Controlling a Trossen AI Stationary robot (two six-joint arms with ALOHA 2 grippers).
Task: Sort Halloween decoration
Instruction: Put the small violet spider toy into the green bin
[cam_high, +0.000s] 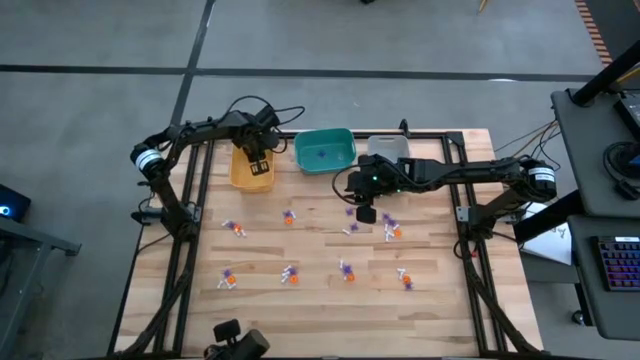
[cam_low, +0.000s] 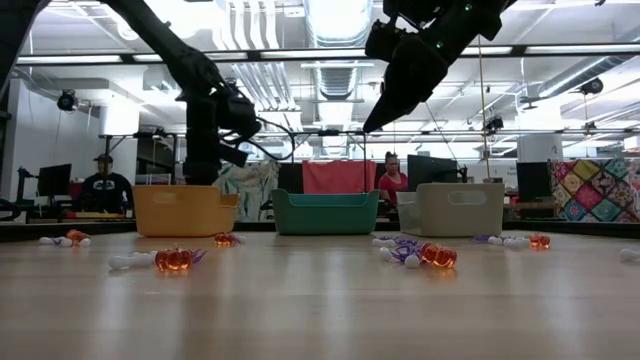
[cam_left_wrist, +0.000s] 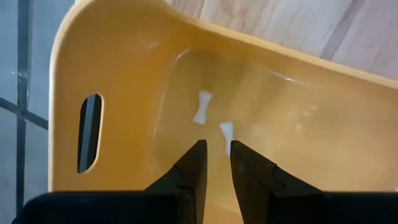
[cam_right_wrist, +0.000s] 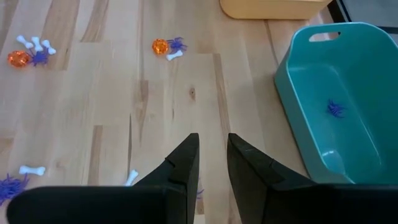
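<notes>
From my console, the nearest stretch of the wooden table (cam_high: 320, 290) carries the Halloween decoration (cam_high: 346, 270), little orange, purple and white trinkets lying in loose clusters across the boards, more of them toward the middle. In the low view an orange piece (cam_low: 172, 260) sits close to the camera. Above the middle clusters I have the right gripper (cam_right_wrist: 212, 154) hanging clear of the wood; its fingers stand slightly apart with only bare table showing between them, nothing gripped. Just beside it a white bone (cam_right_wrist: 132, 178) lies on the planks. Farther back stand three bins in a row. The teal bin (cam_right_wrist: 323, 112) holds one purple spider (cam_right_wrist: 336, 109). The grey bin (cam_high: 388, 148) stands beside it. The left gripper (cam_left_wrist: 216, 157) hangs over the yellow bin (cam_left_wrist: 124, 74), its fingers parted by a narrow gap and holding nothing, and two white bones (cam_left_wrist: 202, 107) rest on that bin's floor.
</notes>
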